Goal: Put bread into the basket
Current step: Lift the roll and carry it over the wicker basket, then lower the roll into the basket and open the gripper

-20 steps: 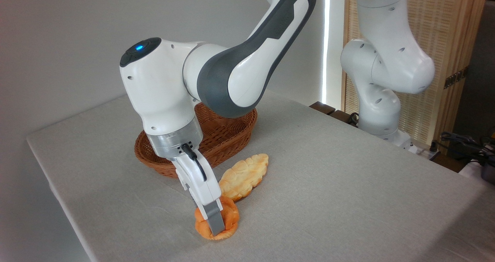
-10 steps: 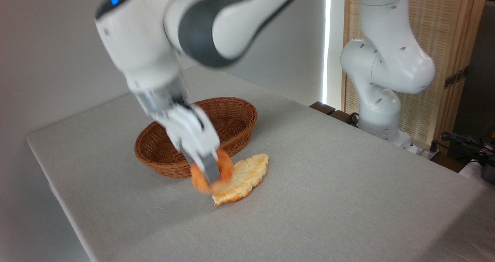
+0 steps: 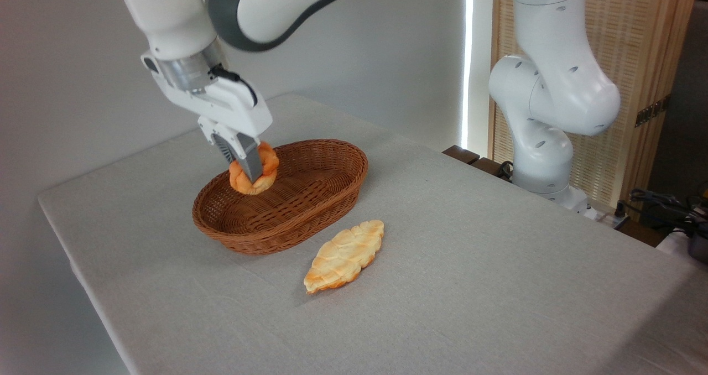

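1 bun (image 3: 254, 174) on edge, face toward camera, clamped by end effector (image 3: 249, 170), above basket (image 3: 326, 198)

Even, soft indoor light, fairly bright. Bright vertical strip of daylight (image 3: 469, 60) at back is blown out. Soft shadow under basket (image 3: 287, 198) on tablecloth (image 3: 498, 264). Sharp focus, no motion blur; slight grain.
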Controlling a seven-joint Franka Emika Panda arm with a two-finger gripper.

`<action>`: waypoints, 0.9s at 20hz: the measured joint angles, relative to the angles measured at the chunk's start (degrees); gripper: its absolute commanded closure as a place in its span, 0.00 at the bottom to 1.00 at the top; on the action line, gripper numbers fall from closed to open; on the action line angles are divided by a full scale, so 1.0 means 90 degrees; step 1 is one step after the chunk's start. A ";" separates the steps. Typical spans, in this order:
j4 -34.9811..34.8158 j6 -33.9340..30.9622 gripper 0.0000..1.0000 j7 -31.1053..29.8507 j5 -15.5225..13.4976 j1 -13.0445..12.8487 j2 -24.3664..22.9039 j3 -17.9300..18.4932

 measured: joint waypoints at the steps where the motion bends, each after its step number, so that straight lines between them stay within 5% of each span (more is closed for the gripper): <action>1: -0.0100 0.0181 0.00 -0.0077 0.0000 -0.0039 0.0046 0.0000; 18: -0.0285 0.0711 0.00 -0.0100 0.0306 0.0005 -0.0059 0.0023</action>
